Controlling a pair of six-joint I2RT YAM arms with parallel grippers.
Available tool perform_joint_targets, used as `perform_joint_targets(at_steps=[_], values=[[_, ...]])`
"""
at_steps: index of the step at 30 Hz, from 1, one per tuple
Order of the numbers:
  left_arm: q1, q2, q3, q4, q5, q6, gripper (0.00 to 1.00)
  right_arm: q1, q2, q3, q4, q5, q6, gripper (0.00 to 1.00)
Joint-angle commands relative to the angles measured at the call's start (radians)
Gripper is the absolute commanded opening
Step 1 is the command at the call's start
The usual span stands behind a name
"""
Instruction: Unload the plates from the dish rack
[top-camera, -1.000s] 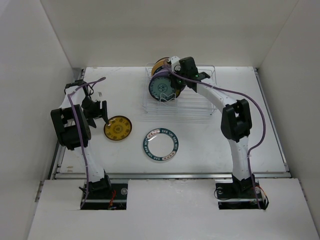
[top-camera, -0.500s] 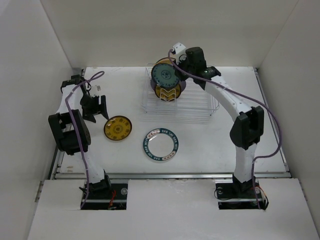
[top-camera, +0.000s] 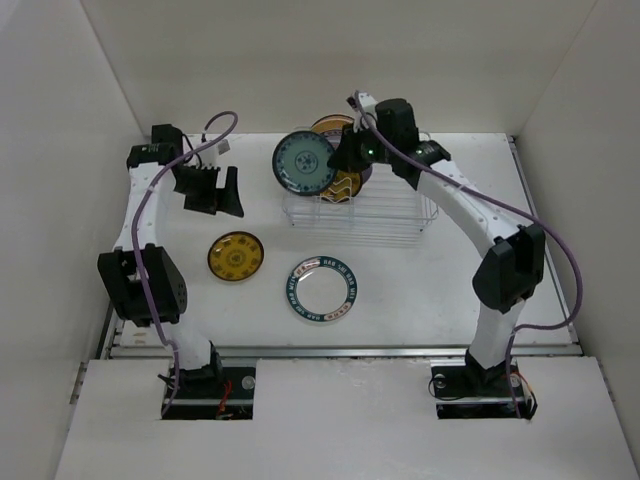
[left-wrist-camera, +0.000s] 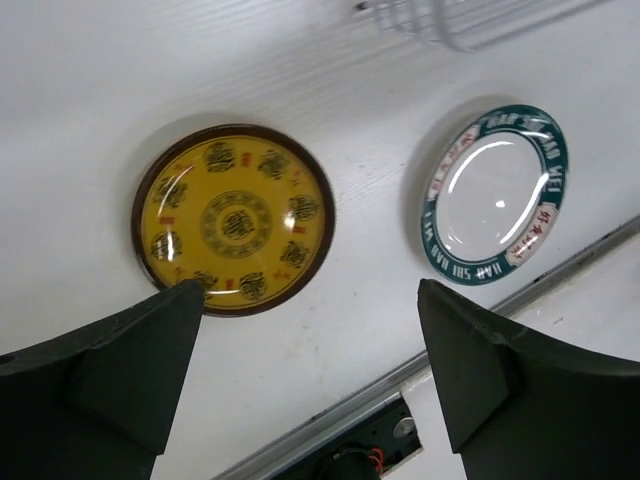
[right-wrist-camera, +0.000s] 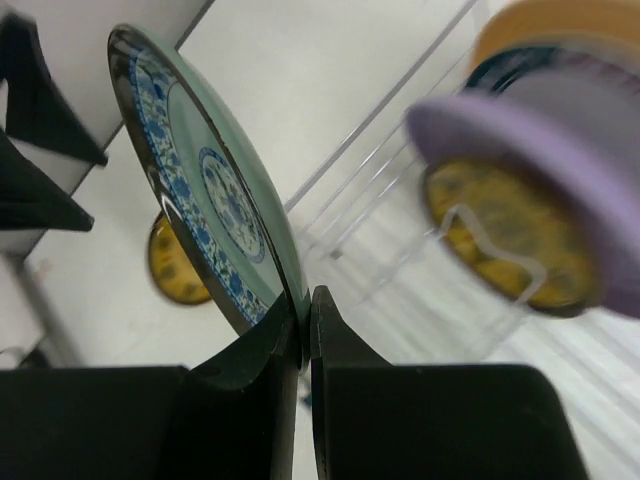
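R end effector (right-wrist-camera: 305, 320) grips teal plate (top-camera: 304, 163) beside dish rack (top-camera: 390, 215); L end effector (left-wrist-camera: 310, 300) open. Gold plate (left-wrist-camera: 233, 218) + white plate (left-wrist-camera: 493, 193) done below L; lavender plate (right-wrist-camera: 520, 150) etc. still racked.

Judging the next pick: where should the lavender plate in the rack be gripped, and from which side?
Probably its upper rim, from above, jaws straddling the edge. The lavender plate stands on edge in the dish rack, wires and a yellow patterned plate crowding its lower part.

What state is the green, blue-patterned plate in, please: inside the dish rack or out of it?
Out: right end effector holds the plate on edge by its rim, clear of the dish rack.
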Motion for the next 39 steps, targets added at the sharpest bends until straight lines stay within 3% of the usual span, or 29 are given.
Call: perform_joint_targets(at_steps=[1, 6, 11, 16, 19, 22, 23, 26, 29, 34, 37, 39], values=[[-0.045, -0.088, -0.015, -0.029, 0.121, 0.070, 0.87, 0.033, 0.041, -0.083, 0.100, -0.179, 0.171, 0.00], [-0.077, -0.149, -0.149, 0.112, 0.085, 0.015, 0.88, 0.070, 0.084, -0.140, 0.229, -0.305, 0.266, 0.00], [-0.100, -0.149, -0.207, 0.146, 0.085, -0.004, 0.87, 0.106, 0.104, -0.177, 0.251, -0.342, 0.266, 0.00], [-0.100, -0.149, -0.228, 0.171, 0.085, -0.015, 0.74, 0.142, 0.123, -0.200, 0.280, -0.379, 0.266, 0.00], [-0.109, -0.117, -0.184, 0.142, 0.123, -0.015, 0.61, 0.170, 0.135, -0.191, 0.280, -0.379, 0.266, 0.00], [-0.109, -0.105, -0.159, 0.111, 0.155, -0.006, 0.14, 0.179, 0.155, -0.154, 0.250, -0.379, 0.266, 0.00], [-0.109, -0.105, -0.159, 0.111, 0.155, -0.006, 0.03, 0.179, 0.155, -0.154, 0.250, -0.379, 0.266, 0.00], [-0.109, -0.105, -0.159, 0.111, 0.155, -0.018, 0.00, 0.179, 0.146, -0.154, 0.250, -0.368, 0.266, 0.00], [-0.109, -0.096, -0.159, 0.077, 0.146, -0.018, 0.00, 0.179, 0.137, -0.154, 0.240, -0.359, 0.257, 0.11], [-0.062, -0.096, -0.159, 0.008, 0.131, -0.018, 0.00, 0.179, 0.146, -0.113, 0.187, -0.339, 0.226, 0.71], [0.013, -0.105, -0.138, -0.075, 0.170, 0.028, 0.00, 0.179, 0.146, -0.088, 0.156, -0.327, 0.217, 0.86], [0.055, -0.105, -0.138, -0.131, 0.170, 0.050, 0.00, 0.150, 0.135, -0.076, 0.156, -0.317, 0.217, 0.88]])
